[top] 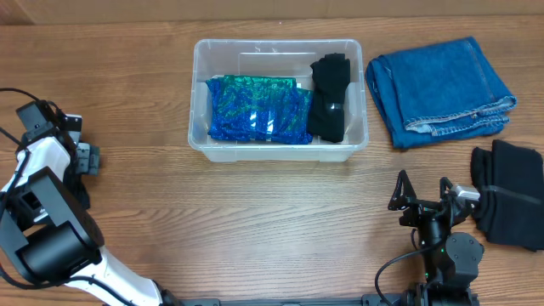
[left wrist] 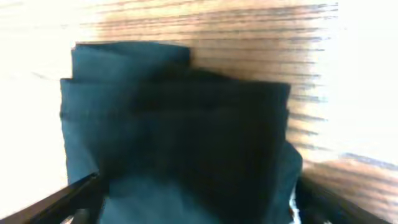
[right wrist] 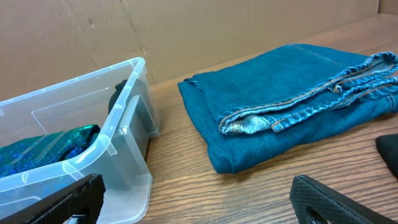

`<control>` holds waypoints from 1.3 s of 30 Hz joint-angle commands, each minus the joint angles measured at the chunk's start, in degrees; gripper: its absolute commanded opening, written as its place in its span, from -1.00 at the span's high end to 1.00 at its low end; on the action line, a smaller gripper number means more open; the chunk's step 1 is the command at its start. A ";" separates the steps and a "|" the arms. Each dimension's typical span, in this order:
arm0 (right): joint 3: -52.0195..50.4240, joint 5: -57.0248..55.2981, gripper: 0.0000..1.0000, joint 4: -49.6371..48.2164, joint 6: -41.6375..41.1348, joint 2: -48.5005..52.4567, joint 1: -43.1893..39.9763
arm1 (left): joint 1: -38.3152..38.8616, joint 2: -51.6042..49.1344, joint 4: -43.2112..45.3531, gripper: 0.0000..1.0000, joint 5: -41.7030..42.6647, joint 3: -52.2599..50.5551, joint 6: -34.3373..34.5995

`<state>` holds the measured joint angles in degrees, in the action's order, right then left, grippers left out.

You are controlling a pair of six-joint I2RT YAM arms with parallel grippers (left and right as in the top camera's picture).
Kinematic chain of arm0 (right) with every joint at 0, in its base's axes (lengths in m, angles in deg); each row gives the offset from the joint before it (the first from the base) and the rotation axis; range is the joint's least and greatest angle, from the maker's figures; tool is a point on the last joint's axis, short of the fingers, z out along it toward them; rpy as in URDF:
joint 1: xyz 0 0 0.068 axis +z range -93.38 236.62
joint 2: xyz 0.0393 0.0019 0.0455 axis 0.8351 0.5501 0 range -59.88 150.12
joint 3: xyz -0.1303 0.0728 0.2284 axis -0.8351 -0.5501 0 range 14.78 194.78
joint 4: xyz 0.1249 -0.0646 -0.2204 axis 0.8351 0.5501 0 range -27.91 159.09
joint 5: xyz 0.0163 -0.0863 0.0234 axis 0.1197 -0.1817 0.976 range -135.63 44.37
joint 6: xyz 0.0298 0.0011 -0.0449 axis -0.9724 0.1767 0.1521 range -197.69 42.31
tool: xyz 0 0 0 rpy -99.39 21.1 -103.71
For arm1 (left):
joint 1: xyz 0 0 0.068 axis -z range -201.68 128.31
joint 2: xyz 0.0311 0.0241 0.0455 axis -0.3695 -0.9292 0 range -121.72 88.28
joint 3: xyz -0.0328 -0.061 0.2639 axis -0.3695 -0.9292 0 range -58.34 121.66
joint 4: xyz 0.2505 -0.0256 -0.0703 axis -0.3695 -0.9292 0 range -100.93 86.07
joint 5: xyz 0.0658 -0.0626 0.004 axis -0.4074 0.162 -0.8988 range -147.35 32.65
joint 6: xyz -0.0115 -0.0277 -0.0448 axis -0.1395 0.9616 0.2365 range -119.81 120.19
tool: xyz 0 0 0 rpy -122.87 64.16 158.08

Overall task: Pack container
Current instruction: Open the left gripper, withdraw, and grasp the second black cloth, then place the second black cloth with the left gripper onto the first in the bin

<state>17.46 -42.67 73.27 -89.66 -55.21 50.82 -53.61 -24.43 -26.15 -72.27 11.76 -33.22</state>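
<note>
The clear container (top: pixel 201 140) stands at the table's back middle. It holds a shiny blue-green cloth (top: pixel 257 110) and a black garment (top: pixel 329 95). It also shows in the right wrist view (right wrist: pixel 127 168). My left gripper (top: pixel 85 159) is at the far left. In the left wrist view its fingers (left wrist: pixel 193 202) are spread wide on either side of a folded dark teal cloth (left wrist: pixel 180 124) lying on the wood. My right gripper (top: pixel 422 194) is open and empty at the front right, facing the gap between the container and the folded jeans (right wrist: pixel 292 106).
Folded blue jeans (top: pixel 442 89) lie to the right of the container. A black folded garment (top: pixel 510 191) lies at the right edge, beside my right arm. A cardboard wall (right wrist: pixel 186 31) stands behind the table.
</note>
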 commanded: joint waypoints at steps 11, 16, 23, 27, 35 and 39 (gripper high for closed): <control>0.68 -0.13 -1.00 0.07 0.02 -0.31 0.26 | 2.25 -4.44 -5.42 0.92 -0.61 1.66 21.05; 0.68 -0.13 -1.00 0.07 0.02 -0.31 0.26 | 5.62 -4.39 -23.15 0.92 3.34 18.95 33.88; 0.68 -0.13 -1.00 0.07 0.02 -0.31 0.28 | 11.54 -4.39 -46.36 0.92 23.17 51.76 36.24; 0.68 -0.13 -1.00 0.07 0.02 -0.31 0.26 | 18.88 -4.39 -54.05 0.92 27.23 66.31 36.22; 0.68 -0.13 -1.00 0.07 0.02 -0.31 0.26 | 41.88 -4.63 -48.98 0.92 25.83 73.20 39.19; 0.68 -0.13 -1.00 0.07 0.02 -0.31 0.26 | 53.48 -5.88 -41.03 0.92 17.44 73.16 44.26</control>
<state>17.48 -42.67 73.27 -89.64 -55.21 50.82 -5.48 -29.67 -70.74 -48.86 83.52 6.50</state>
